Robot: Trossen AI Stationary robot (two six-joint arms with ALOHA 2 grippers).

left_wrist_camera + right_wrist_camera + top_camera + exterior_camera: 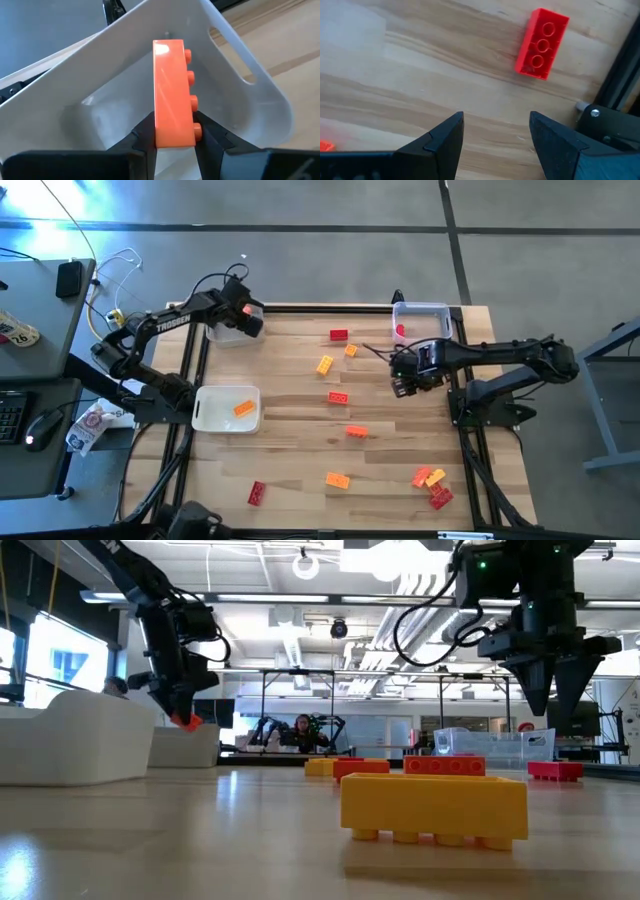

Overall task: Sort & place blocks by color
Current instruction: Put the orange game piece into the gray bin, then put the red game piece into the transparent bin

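Left tool (172, 142) is pinching a stiff, light, slick orange block (172, 95) by its studded face and underside over the far-left tray (260, 95); right tool (495, 132) is hovering spread.

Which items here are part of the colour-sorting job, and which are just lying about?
Job:
left gripper holding an orange block over a white tray
open right gripper
red block
loose blocks
second white tray
clear tray

Lying about:
mouse
cables
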